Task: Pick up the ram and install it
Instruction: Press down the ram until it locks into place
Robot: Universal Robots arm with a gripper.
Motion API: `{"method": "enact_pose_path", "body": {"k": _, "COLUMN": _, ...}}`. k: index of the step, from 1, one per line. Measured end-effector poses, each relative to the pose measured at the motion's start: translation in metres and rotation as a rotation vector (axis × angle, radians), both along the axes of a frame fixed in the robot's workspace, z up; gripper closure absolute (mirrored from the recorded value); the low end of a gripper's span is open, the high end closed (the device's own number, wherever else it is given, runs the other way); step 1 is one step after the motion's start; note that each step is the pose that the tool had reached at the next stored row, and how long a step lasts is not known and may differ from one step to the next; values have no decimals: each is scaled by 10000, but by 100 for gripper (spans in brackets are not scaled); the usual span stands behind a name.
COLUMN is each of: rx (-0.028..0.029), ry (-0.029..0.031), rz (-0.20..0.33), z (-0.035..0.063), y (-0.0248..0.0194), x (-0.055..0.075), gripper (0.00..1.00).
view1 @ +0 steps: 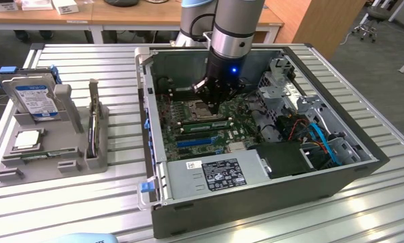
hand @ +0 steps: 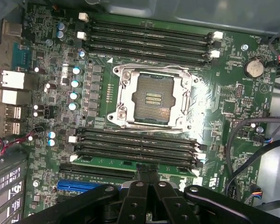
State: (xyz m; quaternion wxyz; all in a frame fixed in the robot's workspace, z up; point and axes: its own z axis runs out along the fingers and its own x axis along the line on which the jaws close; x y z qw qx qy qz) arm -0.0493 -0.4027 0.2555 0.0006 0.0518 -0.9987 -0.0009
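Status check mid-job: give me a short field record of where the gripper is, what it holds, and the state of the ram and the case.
gripper: shut, down inside the open computer case, over the motherboard
ram: green stick lying along a memory slot below the CPU socket, right at the gripper's tips
CPU socket: empty, no processor in it
parts stand: on the exterior view's left, holds a hard drive

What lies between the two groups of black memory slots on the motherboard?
The processor socket, empty inside its silver frame, lies between the memory slots. The wrist view shows this plainly.
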Motion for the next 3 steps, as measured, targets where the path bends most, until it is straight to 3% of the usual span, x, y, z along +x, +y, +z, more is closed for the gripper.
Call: {"method": "enact_pose_path", "body": {"k": 3, "rx": 0, "ry": 0, "rz": 0, "z": 0, "y": 0, "x": 0, "gripper": 90}}
